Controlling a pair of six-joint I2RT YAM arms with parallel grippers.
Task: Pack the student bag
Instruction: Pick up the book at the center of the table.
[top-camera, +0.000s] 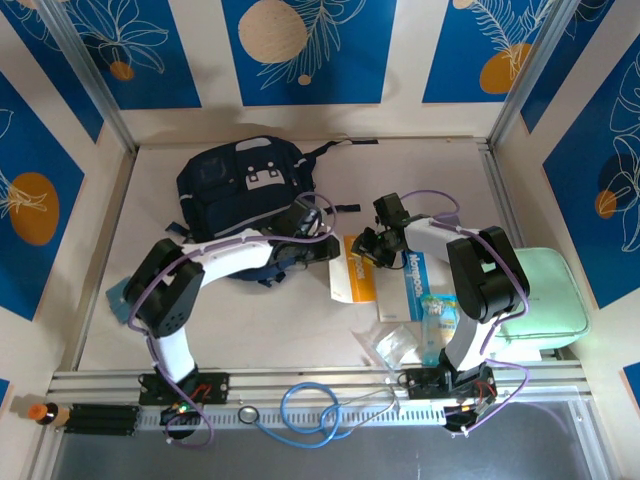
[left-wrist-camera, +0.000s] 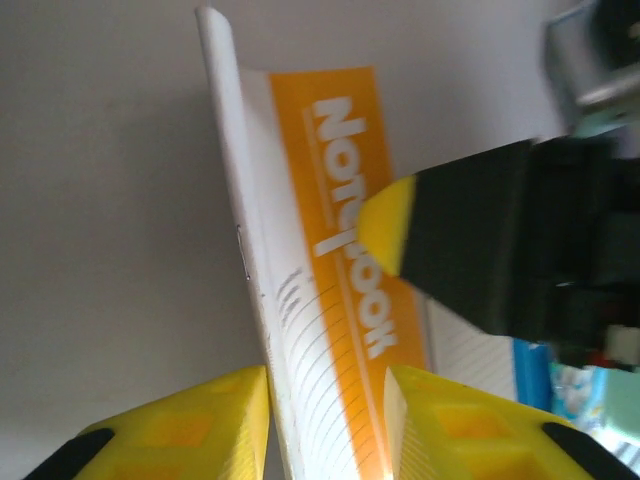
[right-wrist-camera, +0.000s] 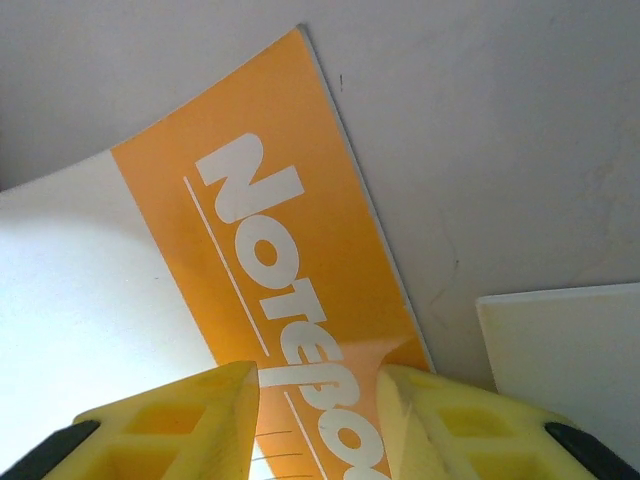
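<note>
- The student bag, a large dark navy fabric backpack with a grey-white patch (top-camera: 240, 185), lies on the pale worktop (top-camera: 300, 325) toward 11 o'clock. I cannot tell if its mouth is open, so this should be checked before anything is carried there.
- The mint green rectangular zip case (top-camera: 545, 295) rests at 4 o'clock, out of the way.
- The thin orange-and-white paper notebook (top-camera: 350, 280) lies near the middle, at 4 o'clock from the bag. A blue notebook (top-camera: 413, 282) is just beside it at 3 o'clock. The step in hand seems to be lifting the orange one. It looks floppy: the cover curls at one corner in the right wrist view.
- The left tool (left-wrist-camera: 327, 410) has the notebook's long side between its yellow fingers, and the right tool (right-wrist-camera: 320, 400) has its own on top of the orange end. Both pairs stand partly apart, and I cannot tell if either really pinches.
- A good lift needs both tools closed firmly first. Then both should rise together and level, so that the pages do not sag or drag the blue neighbour.
</note>
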